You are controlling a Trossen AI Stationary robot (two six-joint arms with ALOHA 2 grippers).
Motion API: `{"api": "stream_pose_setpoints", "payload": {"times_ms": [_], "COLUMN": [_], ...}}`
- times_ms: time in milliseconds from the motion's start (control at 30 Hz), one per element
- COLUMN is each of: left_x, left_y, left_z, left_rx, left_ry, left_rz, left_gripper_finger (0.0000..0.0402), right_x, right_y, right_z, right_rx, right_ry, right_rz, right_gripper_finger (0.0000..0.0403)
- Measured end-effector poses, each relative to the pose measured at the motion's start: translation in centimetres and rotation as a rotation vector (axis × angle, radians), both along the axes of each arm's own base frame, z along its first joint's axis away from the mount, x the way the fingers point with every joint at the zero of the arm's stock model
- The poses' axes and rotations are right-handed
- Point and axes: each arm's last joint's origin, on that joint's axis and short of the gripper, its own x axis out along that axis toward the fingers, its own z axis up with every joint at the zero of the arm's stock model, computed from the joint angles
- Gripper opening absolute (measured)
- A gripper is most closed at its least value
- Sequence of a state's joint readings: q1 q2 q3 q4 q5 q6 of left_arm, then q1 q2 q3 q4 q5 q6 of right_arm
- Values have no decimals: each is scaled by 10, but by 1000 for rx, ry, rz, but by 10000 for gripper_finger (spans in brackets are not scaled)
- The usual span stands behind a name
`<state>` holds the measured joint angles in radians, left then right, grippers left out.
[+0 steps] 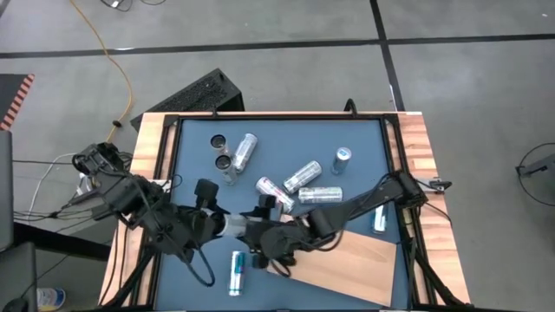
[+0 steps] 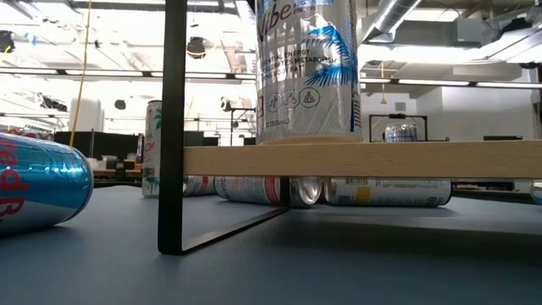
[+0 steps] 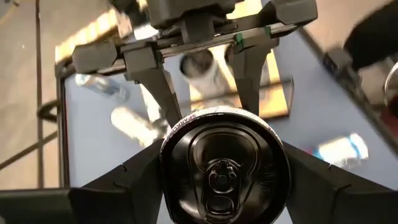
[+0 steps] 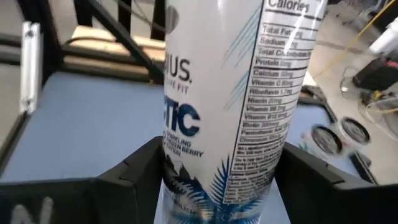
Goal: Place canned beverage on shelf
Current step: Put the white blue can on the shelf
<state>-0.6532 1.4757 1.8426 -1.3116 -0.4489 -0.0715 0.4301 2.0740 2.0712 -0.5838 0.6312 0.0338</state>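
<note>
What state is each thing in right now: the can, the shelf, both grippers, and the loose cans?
Can: in the air, between the two grippers.
Shelf: level, carrying a different can.
Left gripper: fingers part open around the can's top.
Right gripper: around the same can.
Silver cans: lying on the tabletop.
Red and blue can: lying on its side.

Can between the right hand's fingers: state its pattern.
White can with blue palm-leaf print and lettering; right wrist view.

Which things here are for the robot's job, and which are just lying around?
For the job: can, shelf, left pincer, right pincer.
Just lying about: loose cans on the table.
</note>
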Motion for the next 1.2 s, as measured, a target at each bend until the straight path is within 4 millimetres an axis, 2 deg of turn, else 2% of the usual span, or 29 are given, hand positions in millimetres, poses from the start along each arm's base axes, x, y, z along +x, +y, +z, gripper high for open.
{"api": "stream_pose_setpoints", "payload": {"times_ms": [233, 367, 467, 600, 800, 967, 1100, 1200], "left_x": [12, 14, 22, 22, 33, 44, 49, 65], "left_y": [14, 23, 27, 36, 56, 79, 94, 95], "left_z": [2, -2, 5, 4, 12, 13, 9, 9], "left_rx": [38, 47, 3, 85, 109, 122, 128, 137], "left_ry": [-21, 62, -7, 11, -28, -39, 16, 22], "left_rz": [-9, -70, -48, -51, -87, -88, -77, -93], "left_gripper_finger": [243, 243, 244, 244, 244, 245, 245, 245], "right_x": [-51, -82, -86, -99, -148, -174, -186, -189], "right_y": [2, 2, 0, 6, 11, 15, 18, 20], "right_z": [33, 52, 52, 50, 66, 70, 68, 67], "right_rx": [-20, -6, -27, -102, -36, -9, -3, 17], "right_ry": [89, 100, 101, 119, 129, 97, 110, 105], "right_rz": [-19, -58, -108, -153, -210, -273, -293, -303], "right_gripper_finger": [260, 260, 261, 261, 261, 261, 261, 261]}}
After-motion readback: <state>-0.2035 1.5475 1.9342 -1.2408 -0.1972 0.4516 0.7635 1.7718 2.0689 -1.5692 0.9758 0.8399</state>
